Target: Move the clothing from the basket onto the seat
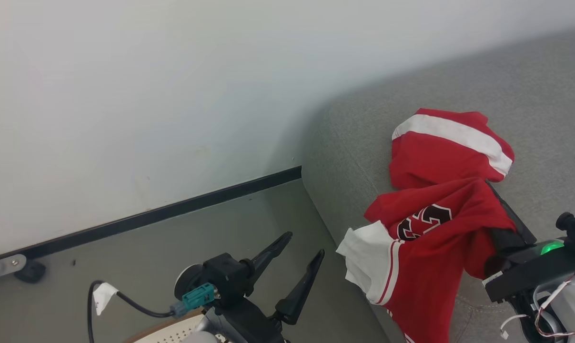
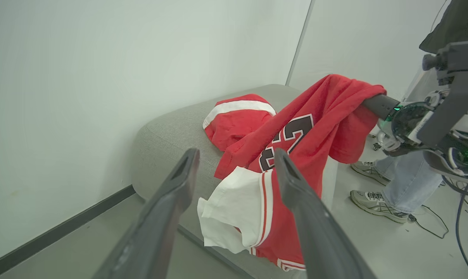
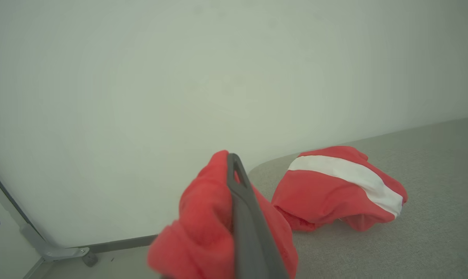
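Head view, two red garments [image 1: 451, 147] [image 1: 430, 257], one seat [image 1: 530, 95]

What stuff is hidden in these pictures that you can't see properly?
- Basket: head view, bottom edge and left claw leave just a sliver.
- Jersey number: head view, folds hide part.
- Right claw: right wrist view, jersey bunches round its grip.
- Person: left wrist view, right arm and edge hide most above the legs.

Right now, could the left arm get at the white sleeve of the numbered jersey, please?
Probably yes: the left gripper is open, pointing toward the white sleeve of the numbered jersey, hanging off the grey sofa with nothing between.
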### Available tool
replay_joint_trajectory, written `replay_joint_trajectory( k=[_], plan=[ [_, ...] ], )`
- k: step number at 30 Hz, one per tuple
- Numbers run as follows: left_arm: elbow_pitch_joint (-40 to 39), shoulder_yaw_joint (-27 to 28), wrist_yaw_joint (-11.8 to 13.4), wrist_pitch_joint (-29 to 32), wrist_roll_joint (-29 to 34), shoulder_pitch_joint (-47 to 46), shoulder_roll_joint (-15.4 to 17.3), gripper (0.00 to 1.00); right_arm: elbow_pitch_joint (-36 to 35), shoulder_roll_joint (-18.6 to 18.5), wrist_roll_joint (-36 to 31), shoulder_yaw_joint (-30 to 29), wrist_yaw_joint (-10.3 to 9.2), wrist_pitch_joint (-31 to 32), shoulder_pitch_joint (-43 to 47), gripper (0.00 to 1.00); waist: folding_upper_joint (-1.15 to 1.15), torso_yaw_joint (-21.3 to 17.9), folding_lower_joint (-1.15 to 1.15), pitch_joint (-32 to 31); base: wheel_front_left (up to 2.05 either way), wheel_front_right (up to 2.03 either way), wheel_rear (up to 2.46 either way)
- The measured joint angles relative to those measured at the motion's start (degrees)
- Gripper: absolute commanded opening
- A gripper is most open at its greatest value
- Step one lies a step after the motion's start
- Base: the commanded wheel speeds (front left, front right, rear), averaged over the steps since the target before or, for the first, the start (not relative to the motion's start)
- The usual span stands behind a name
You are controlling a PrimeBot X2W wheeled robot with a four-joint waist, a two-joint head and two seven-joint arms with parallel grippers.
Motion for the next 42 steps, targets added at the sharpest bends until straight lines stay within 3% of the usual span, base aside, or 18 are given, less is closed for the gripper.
replay_joint_trajectory(
  k=[12, 21, 34, 42],
  plan=[
    [0.8, -1.4, -0.5, 0.0, 0.2, -0.8, -0.5, 1.0, -4.4, -0.4, -1.5, -3.8, 0.33, 0.0, 0.3, 0.0, 0.0, -1.3, 0.0, 0.5, 0.0, 0.0, 0.0],
    [1.2, -1.4, -0.5, 0.0, 0.6, -0.8, -0.5, 1.0, -8.1, -1.7, -1.0, -5.3, 0.68, 0.0, -6.0, 0.0, 0.0, -1.0, 0.0, 1.0, 0.0, 0.0, 0.0],
    [0.9, -1.7, -0.5, 0.0, 0.7, -1.3, -0.2, 1.0, -11.4, -10.6, -1.6, -10.6, 1.1, -0.1, -18.5, 0.0, 0.0, 0.3, 0.0, 3.2, 0.0, 0.0, 0.0],
    [-0.6, -1.5, -0.5, 0.6, 2.3, -3.6, 0.3, 1.0, -7.1, -16.6, 1.2, -11.4, 1.1, -0.5, -25.8, 0.0, 0.0, 1.0, 0.0, 5.9, 0.0, 0.0, 0.0]
  ],
)
